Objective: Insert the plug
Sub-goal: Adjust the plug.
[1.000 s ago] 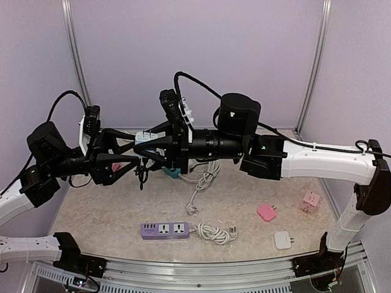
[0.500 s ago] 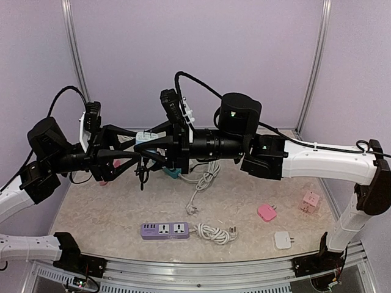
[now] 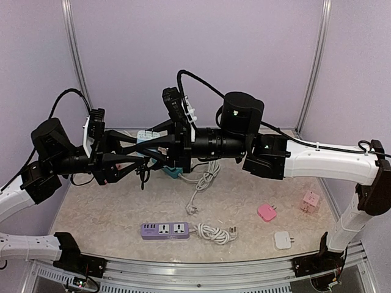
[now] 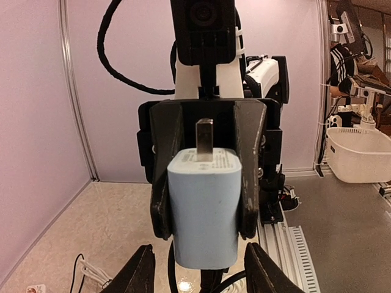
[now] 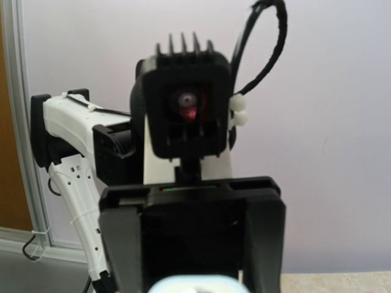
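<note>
My right gripper (image 4: 204, 183) clamps the plug (image 4: 203, 220) mid-air, offering its free end; my left gripper (image 4: 201, 274) flanks it, jaws apart. Likely a handover.

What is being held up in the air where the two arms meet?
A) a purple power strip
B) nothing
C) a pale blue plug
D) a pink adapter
C: the left wrist view shows the right tool clamped on a pale blue plug.
</note>
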You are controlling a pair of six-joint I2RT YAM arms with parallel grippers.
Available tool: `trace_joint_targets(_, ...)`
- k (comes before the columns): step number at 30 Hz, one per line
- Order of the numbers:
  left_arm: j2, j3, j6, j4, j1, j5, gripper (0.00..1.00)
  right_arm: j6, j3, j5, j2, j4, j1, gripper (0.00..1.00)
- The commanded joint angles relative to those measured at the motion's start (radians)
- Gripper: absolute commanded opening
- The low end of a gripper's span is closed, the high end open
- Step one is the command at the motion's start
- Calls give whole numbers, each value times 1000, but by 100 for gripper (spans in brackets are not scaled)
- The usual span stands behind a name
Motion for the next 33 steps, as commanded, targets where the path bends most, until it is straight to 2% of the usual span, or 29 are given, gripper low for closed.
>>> trace_joint_targets(1, 1, 34, 3, 25, -16, -26, 47, -7, -5, -1, -20, 3, 8, 0)
trace_joint_targets(5, -2, 40, -9, 23, -18, -34, 42, -11, -5, 2, -16, -7, 7, 0)
trace_joint_targets(7, -3, 41, -11, 21, -18, -36, 36, -17, -5, 3, -15, -13, 7, 0)
trace_joint_targets(13, -7, 37, -13, 15, -18, -36, 0, -14, 0, 0, -9, -15, 7, 0)
trace_joint_targets(17, -11, 33, -21, 14, -14, -42, 0, -13, 3, 1, -11, -24, 7, 0)
trace_joint_targets(18, -14, 30, -28, 12, -10, -44, 0, -15, 6, 6, -13, -39, 6, 10)
trace_joint_targets(19, -15, 28, -40, 11, -2, -42, 0, -21, 9, 19, -16, -56, 7, 24)
trace_joint_targets(20, -15, 24, -57, 10, 7, -44, 0, -39, 11, 41, -21, -81, 8, 43)
trace_joint_targets(21, -15, 16, -89, 8, 18, -46, 0, -50, 13, 58, -28, -108, 8, 52)
trace_joint_targets(24, -23, -13, -168, -12, 56, -64, 0, -131, -4, 120, -61, -163, 7, 73)
trace_joint_targets(27, -37, -51, -192, -51, 75, -96, 0, -197, -21, 192, -103, -196, 8, 83)
trace_joint_targets(31, -46, -75, -149, -129, 98, -107, 0, -279, -14, 270, -138, -285, 8, 85)
trace_joint_targets(33, -50, -69, -67, -200, 104, -106, 0, -320, -27, 319, -159, -316, 7, 85)
